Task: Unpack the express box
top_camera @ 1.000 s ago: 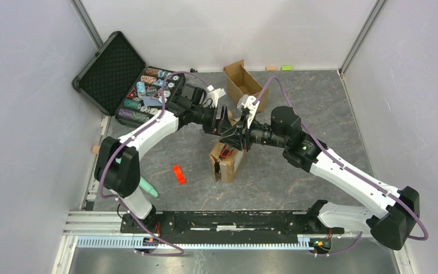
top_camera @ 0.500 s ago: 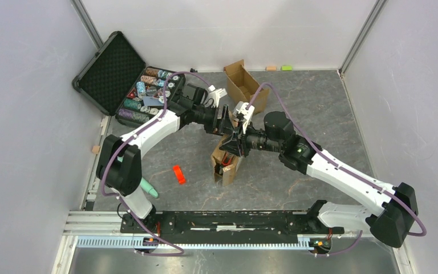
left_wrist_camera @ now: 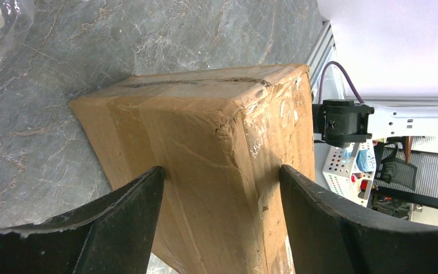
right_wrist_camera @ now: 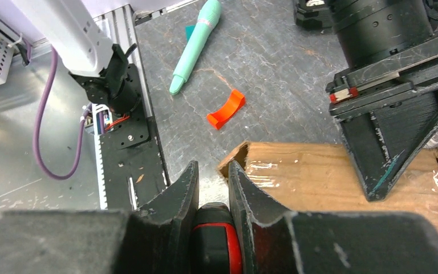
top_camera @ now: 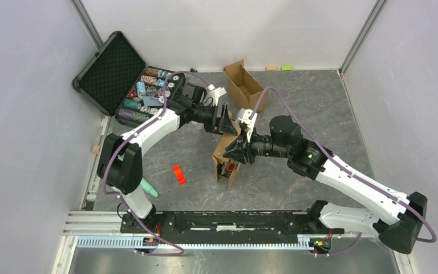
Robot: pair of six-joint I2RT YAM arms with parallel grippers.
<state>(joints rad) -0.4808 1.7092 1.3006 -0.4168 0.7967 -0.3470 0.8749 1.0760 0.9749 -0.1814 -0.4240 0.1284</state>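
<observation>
On the grey marbled surface [top_camera: 319,114], an open black case [top_camera: 109,73] of poker chips [top_camera: 148,91] sits at 10 o'clock. An unlabelled cardboard box [top_camera: 244,84] with raised flaps stands at 12. An orange piece [top_camera: 178,174] and a teal pen [top_camera: 148,187] lie at 8.

marbled table [top_camera: 319,103] under express box [top_camera: 226,158], orange clip [top_camera: 178,174]

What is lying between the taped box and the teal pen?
A small orange piece lies on the table between the taped box and the pen, touching neither; the top view shows it best.
</observation>
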